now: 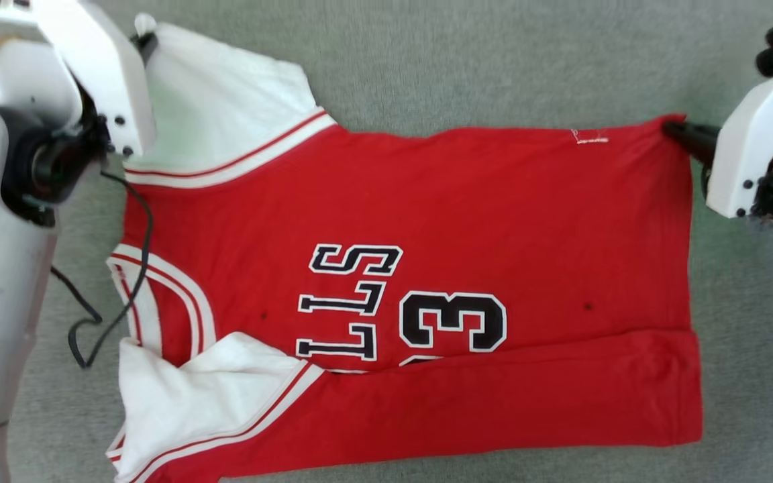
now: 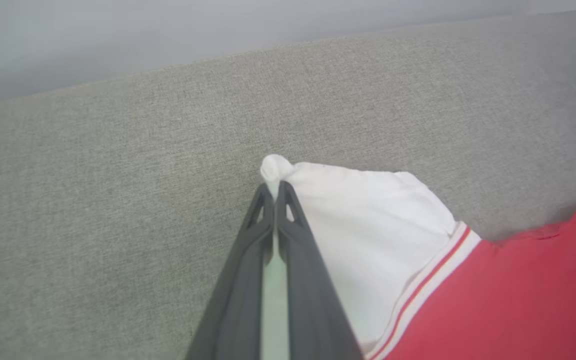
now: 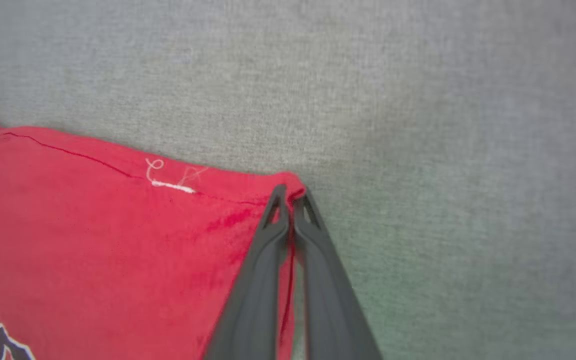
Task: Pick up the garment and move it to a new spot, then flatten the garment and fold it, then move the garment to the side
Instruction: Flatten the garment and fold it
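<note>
Left gripper (image 2: 273,189) and right gripper (image 3: 291,194) grip the far edge of the shirt (image 1: 494,208), partway through folding.

The left gripper is clenched on the bunched tip of the white far sleeve (image 2: 363,215). The right gripper is clenched on the red hem corner (image 3: 253,205). Between them the shirt lies spread, front up, on the grey cloth-covered desk (image 1: 494,60), with the neck towards the robot's left and the hem towards its right. The near long edge is turned over onto the front and hides part of the number, and the near sleeve (image 1: 178,389) lies on top of it. To my eye the flattening is done and the fold is the step in hand. Next, both grippers need to lift together and carry the far edge towards the near one. They should keep the cloth taut between them so it lands straight. The sleeve grip is only on a small nub, which looks liable to slip.
</note>
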`<state>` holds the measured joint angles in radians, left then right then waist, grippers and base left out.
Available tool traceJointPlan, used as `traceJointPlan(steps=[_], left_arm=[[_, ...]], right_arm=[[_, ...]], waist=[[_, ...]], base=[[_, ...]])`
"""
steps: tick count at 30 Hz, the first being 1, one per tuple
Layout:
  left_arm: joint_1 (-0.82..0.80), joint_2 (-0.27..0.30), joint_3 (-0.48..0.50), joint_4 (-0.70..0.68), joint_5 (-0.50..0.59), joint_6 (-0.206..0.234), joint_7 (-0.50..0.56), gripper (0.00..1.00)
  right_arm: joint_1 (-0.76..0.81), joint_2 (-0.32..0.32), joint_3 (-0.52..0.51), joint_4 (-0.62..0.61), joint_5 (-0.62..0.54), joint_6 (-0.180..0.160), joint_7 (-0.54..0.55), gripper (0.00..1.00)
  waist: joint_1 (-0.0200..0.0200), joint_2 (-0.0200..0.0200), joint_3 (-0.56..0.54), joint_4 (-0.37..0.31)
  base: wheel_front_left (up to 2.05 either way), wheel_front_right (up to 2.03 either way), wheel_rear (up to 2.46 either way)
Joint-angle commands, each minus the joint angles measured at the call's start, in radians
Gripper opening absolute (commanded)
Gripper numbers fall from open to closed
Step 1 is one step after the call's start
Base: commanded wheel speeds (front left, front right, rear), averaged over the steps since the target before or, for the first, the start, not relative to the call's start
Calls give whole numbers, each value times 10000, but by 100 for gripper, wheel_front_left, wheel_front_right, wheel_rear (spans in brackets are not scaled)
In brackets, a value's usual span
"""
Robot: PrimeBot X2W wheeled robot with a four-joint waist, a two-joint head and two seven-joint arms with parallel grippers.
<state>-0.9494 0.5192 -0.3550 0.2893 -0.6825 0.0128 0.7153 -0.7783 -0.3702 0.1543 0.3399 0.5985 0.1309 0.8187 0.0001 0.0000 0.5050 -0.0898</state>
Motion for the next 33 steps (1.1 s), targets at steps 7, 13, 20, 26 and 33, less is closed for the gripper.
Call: traceJointPlan(steps=[7, 13, 20, 26, 33], left_arm=[[1921, -24, 701, -360, -708, 156, -1097, 0], [4330, 23, 1381, -1098, -1307, 516, -1927, 0], [7504, -182, 1943, -2005, -1895, 1056, -2604, 0], [9598, -803, 1782, -2211, -2371, 1291, -2759, 0], [10069, -1260, 1652, -1852, -2199, 1167, -3548, 100]], right_arm=[[856, -317, -336, -491, -266, -6, -790, 0], [2368, -134, -745, -707, -231, -4, -1091, 0], [4428, 222, -1301, -697, -194, -6, -1453, 0], [6068, 719, -1932, -498, -286, -6, -1972, 0], [6885, 1195, -1914, -351, -400, -4, -2822, 100]], waist=[[-1, 0, -1643, 320], [-1, 0, -2704, 545], [-1, 0, -3590, 670], [-1, 0, -3821, 695], [-1, 0, -4074, 540]], base=[[0, 0, 0], [0, 0, 0], [0, 0, 0], [0, 0, 0], [0, 0, 0]])
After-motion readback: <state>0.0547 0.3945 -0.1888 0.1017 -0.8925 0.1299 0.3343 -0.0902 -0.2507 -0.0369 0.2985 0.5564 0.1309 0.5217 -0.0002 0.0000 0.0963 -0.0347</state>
